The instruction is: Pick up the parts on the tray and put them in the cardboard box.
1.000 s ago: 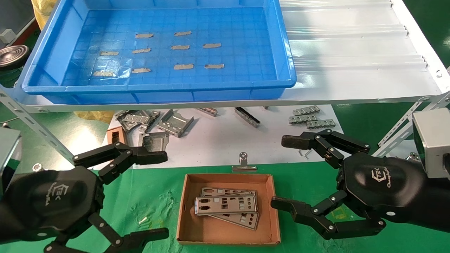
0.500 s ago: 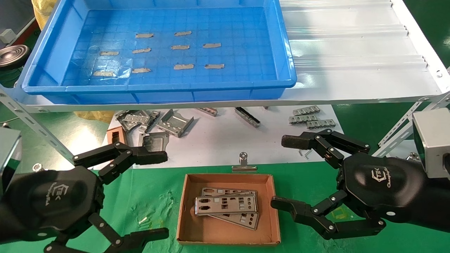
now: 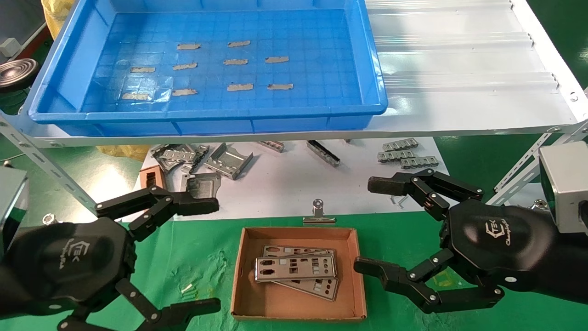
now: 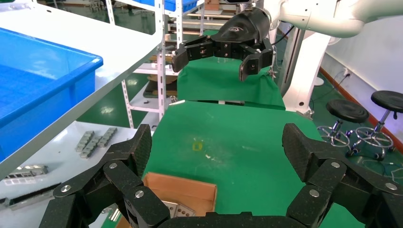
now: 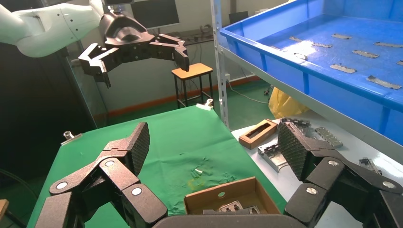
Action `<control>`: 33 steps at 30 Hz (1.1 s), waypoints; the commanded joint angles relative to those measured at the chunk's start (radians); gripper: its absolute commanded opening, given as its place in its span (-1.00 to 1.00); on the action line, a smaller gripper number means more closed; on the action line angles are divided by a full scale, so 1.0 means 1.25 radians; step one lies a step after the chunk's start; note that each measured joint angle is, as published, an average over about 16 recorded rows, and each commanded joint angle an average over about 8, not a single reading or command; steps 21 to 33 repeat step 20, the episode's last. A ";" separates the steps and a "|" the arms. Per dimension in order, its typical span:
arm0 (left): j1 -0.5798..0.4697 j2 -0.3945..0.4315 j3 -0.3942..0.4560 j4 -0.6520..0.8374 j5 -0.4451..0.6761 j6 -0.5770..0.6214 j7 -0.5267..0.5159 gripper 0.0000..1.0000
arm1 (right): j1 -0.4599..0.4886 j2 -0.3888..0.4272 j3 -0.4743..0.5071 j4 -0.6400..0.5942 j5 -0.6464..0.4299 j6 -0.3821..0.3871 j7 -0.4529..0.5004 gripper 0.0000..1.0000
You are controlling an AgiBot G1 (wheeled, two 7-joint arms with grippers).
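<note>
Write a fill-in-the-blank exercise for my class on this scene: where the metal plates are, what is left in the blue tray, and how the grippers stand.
1. The parts lie inside the ____ box.
2. The tray holds only grey ____ strips.
3. The left gripper and the right gripper both have their fingers ____.

Missing words: cardboard; tape; open

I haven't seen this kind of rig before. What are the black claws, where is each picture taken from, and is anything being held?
The claws are a two-armed robot's grippers. The wide picture comes from its head camera; the other two come from cameras on each wrist. The left gripper and right gripper hover open, either side of the cardboard box, holding nothing. The silver parts lie stacked in that box. The blue tray on the white shelf holds only tape strips. Loose metal brackets lie below the shelf.
</note>
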 commanded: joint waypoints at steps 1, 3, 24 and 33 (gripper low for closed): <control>0.000 0.000 0.000 0.000 0.000 0.000 0.000 1.00 | 0.000 0.000 0.000 0.000 0.000 0.000 0.000 1.00; 0.000 0.000 0.000 0.000 0.000 0.000 0.000 1.00 | 0.000 0.000 0.000 0.000 0.000 0.000 0.000 1.00; 0.000 0.000 0.000 0.000 0.000 0.000 0.000 1.00 | 0.000 0.000 0.000 0.000 0.000 0.000 0.000 1.00; 0.000 0.000 0.000 0.000 0.000 0.000 0.000 1.00 | 0.000 0.000 0.000 0.000 0.000 0.000 0.000 1.00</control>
